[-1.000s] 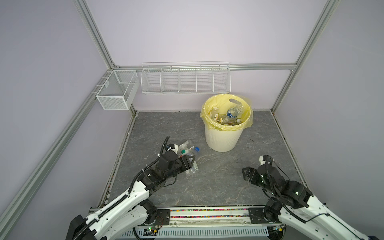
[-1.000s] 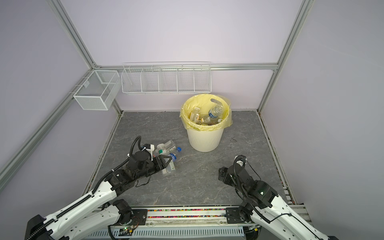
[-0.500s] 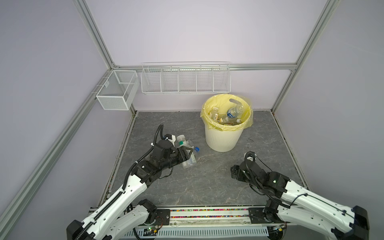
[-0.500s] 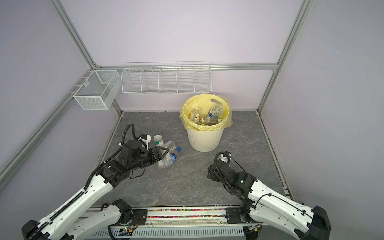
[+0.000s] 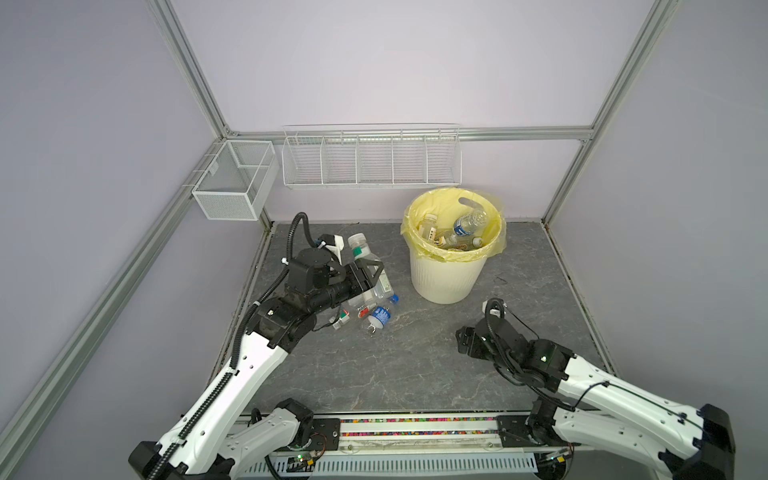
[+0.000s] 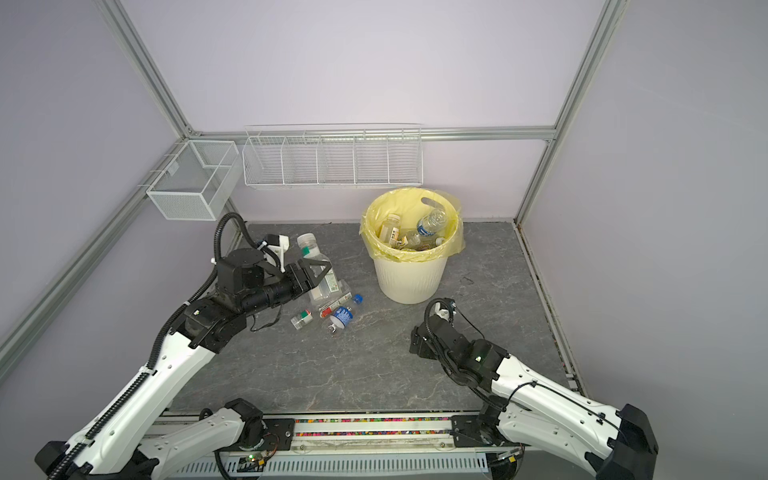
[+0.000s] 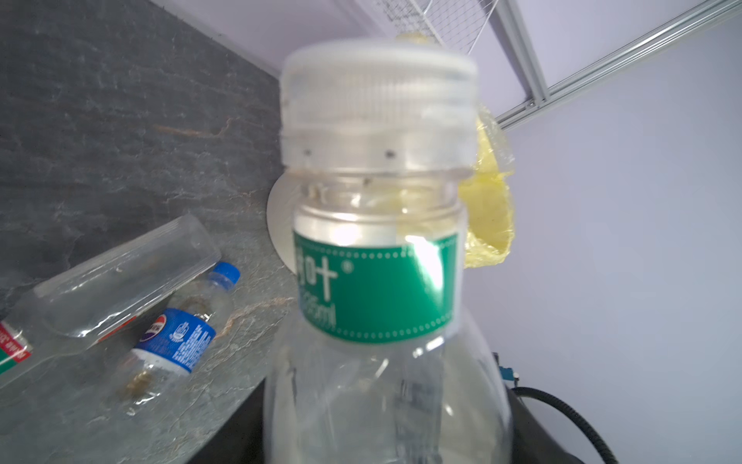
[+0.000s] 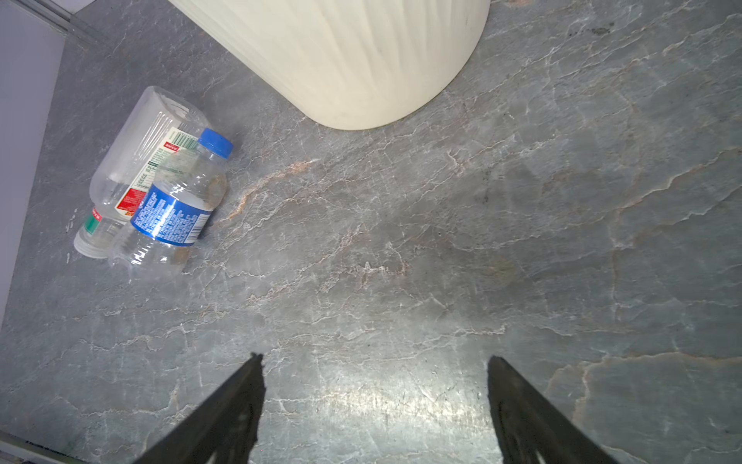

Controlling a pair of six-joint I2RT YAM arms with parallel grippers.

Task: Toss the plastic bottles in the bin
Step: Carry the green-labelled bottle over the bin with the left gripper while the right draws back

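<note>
Left wrist view shows a green-labelled bottle (image 7: 377,289) pinched by left end effector (image 5: 371,275), right end effector (image 8: 375,357) spread apart.

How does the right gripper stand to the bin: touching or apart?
Apart. The right wrist view shows bare floor between the open jaws of the right gripper and the bin.

Cream ribbed bin (image 5: 442,278), yellow liner (image 5: 440,203), green-labelled bottle (image 7: 377,289)
</note>
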